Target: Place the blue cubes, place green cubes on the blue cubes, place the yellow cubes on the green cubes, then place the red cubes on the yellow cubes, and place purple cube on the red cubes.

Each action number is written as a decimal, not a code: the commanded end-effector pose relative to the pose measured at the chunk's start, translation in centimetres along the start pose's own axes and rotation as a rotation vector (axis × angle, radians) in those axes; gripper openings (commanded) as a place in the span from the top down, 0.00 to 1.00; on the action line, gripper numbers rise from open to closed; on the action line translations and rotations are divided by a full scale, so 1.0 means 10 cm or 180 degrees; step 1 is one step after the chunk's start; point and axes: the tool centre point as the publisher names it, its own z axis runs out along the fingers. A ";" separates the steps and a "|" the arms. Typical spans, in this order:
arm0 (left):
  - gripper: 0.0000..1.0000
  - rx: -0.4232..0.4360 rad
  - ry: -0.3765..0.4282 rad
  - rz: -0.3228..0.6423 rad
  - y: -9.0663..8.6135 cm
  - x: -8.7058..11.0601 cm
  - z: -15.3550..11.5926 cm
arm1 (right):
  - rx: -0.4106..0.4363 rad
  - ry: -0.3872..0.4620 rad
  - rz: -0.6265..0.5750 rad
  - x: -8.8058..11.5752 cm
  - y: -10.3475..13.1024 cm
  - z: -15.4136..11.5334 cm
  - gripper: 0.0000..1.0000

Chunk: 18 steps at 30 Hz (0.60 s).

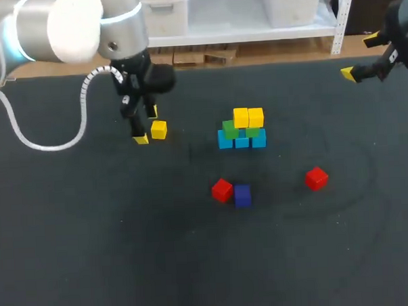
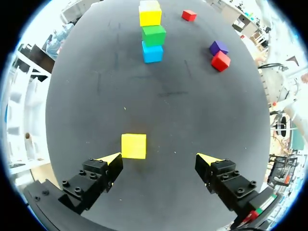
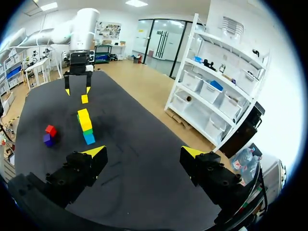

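My left gripper (image 2: 159, 161) spread; loose yellow cube (image 2: 133, 146) sits off-centre, below the fingers, touching neither. Closing now would pass above it, not pinch.

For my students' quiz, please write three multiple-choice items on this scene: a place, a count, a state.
1. Relative to the left gripper, the loose small yellow cube lies: A. far ahead. B. close by one jaw. C. clamped between both.
2. How many small red cubes lie on the black table? A. One. B. Two. C. Four.
3. Jaws of the right gripper are: A. open, empty. B. shut on a cube. C. shut, empty.
Key: 1 B, it sits near one jaw; 2 B, both rest apart; 3 A, the jaws stand wide apart.
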 end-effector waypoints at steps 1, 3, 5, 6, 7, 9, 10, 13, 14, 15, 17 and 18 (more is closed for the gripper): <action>0.00 0.0109 0.0022 -0.0048 0.03 -0.08 0.04 | 0.0005 0.0004 0.0000 0.00 0.01 -0.01 0.00; 0.00 0.0111 0.0017 -0.0050 0.01 -0.14 0.06 | 0.0005 0.0004 0.0000 0.00 0.01 -0.01 0.00; 0.00 0.0053 0.0033 -0.0068 0.01 -0.19 0.09 | 0.0005 0.0004 0.0000 0.00 0.01 -0.01 0.00; 0.00 0.0050 0.0003 -0.0073 0.01 -0.20 0.09 | 0.0005 0.0004 0.0000 0.00 0.01 -0.01 0.00; 0.00 0.0022 -0.0021 -0.0121 0.02 -0.22 0.10 | 0.0005 0.0004 0.0000 0.00 0.01 -0.01 0.00; 0.00 -0.0044 -0.0024 -0.0153 0.05 -0.23 0.11 | 0.0005 0.0004 0.0000 0.00 0.01 -0.01 0.00; 0.00 -0.0060 -0.0048 -0.0184 0.06 -0.23 0.11 | 0.0005 0.0004 0.0000 0.00 0.01 -0.01 0.00; 0.00 -0.0149 -0.0010 -0.0215 0.09 -0.22 0.14 | 0.0005 0.0004 0.0000 0.00 0.01 -0.01 0.00; 0.00 -0.0144 -0.0022 -0.0259 0.10 -0.22 0.15 | 0.0005 0.0004 0.0000 0.00 0.01 -0.01 0.00; 0.00 -0.0138 -0.0018 -0.0257 0.11 -0.22 0.16 | 0.0005 0.0004 0.0000 0.00 0.01 -0.01 0.00; 0.00 -0.0145 0.0000 -0.0246 0.11 -0.21 0.17 | 0.0005 0.0004 0.0000 0.00 0.01 -0.01 0.00; 0.00 -0.0151 0.0008 -0.0247 0.10 -0.21 0.18 | 0.0005 0.0004 0.0000 0.00 0.01 -0.01 0.00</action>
